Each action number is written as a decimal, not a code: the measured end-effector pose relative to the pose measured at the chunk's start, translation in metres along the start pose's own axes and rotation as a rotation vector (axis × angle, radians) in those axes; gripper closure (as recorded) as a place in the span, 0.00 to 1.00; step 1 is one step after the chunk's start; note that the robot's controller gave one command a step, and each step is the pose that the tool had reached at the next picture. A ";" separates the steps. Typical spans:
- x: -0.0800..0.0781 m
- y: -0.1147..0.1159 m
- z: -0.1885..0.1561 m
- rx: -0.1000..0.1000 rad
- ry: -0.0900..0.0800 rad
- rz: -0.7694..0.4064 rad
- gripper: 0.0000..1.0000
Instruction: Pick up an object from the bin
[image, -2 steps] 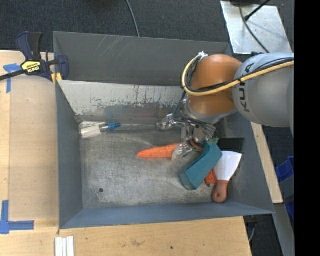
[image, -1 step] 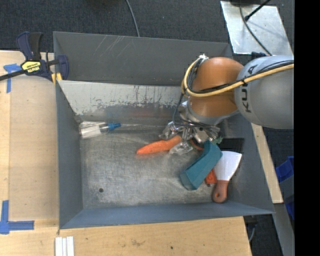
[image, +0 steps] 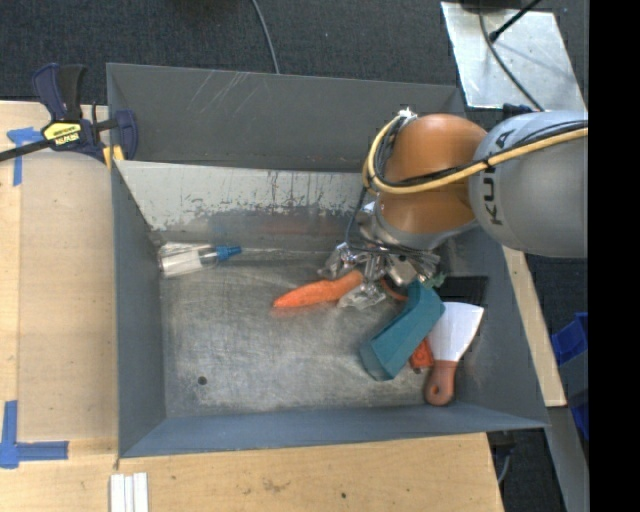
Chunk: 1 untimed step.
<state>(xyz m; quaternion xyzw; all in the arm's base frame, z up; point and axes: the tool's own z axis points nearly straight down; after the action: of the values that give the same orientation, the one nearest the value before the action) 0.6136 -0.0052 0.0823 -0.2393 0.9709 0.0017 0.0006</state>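
My gripper (image: 366, 274) hangs low in the right half of the bin, just below the orange cover on the wrist. Its metal tip is right at the thick right end of an orange carrot-shaped toy (image: 312, 294), which lies on the bin floor pointing left. Whether it touches the toy I cannot tell. Just below and to the right of the gripper, a teal block (image: 404, 333) lies slanted. A white scraper with a brown handle (image: 452, 342) sits beside the block, against the right wall.
A clear tube with a blue cap (image: 196, 258) lies at the back left by the far wall. A flat black thing (image: 466, 289) rests at the right wall, and something small and orange (image: 423, 353) peeks out under the teal block.
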 end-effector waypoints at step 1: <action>0.007 0.001 -0.026 0.002 0.000 0.017 1.00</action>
<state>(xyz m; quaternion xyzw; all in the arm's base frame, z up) 0.6074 -0.0078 0.1080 -0.2309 0.9730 0.0007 0.0007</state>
